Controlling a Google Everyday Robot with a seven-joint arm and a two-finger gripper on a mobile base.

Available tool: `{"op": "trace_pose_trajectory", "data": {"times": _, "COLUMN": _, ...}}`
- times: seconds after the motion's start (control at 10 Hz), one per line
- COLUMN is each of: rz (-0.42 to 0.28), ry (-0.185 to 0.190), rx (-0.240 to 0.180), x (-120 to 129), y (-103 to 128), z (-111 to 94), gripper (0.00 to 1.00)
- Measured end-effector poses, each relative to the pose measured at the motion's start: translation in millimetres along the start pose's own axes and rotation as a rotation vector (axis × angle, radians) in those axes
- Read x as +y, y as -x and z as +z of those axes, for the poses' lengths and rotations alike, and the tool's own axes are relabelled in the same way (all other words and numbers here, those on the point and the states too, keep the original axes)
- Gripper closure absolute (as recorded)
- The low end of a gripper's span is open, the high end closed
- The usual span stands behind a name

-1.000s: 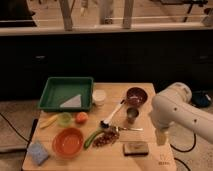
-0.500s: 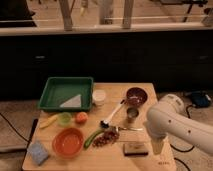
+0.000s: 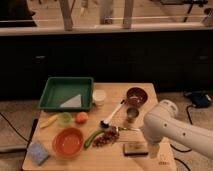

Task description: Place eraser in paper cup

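The eraser [image 3: 135, 148], a small tan block with a darker front side, lies flat near the front edge of the wooden table [image 3: 150, 90]. The paper cup [image 3: 99, 96], short and white, stands upright at the back, just right of the green tray. My white arm reaches in from the right, and my gripper [image 3: 153, 151] hangs open, pointing down right beside the eraser's right end. It holds nothing. The cup is well away to the gripper's upper left.
A green tray [image 3: 51, 95] holds a white sheet. A dark red bowl [image 3: 136, 96], a metal cup [image 3: 132, 114] and a spoon [image 3: 112, 115] stand between eraser and paper cup. An orange bowl [image 3: 68, 142], green cup [image 3: 64, 119], orange fruit [image 3: 82, 117] and blue sponge [image 3: 38, 151] fill the left.
My arm has swung left and down over the table's front right, bringing the gripper beside the eraser. Nothing on the table has moved.
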Motion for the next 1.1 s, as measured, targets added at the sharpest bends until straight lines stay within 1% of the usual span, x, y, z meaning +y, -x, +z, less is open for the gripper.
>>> {"op": "trace_pose_trajectory", "data": {"times": 0.2, "rz": -0.008, "ry": 0.004, "rx": -0.014, "x": 1, "y": 2, "z": 7, "gripper": 0.2}}
{"op": "trace_pose_trajectory", "data": {"times": 0.6, "rz": -0.013, "ry": 0.012, "rx": -0.054, "x": 7, "y": 9, "z": 31, "gripper": 0.2}}
{"op": "trace_pose_trajectory", "data": {"times": 0.9, "rz": -0.002, "ry": 0.018, "rx": -0.068, "x": 8, "y": 11, "z": 37, "gripper": 0.2}}
{"op": "trace_pose_trajectory", "data": {"times": 1.1, "rz": 0.006, "ry": 0.025, "rx": -0.078, "x": 8, "y": 15, "z": 48, "gripper": 0.2}}
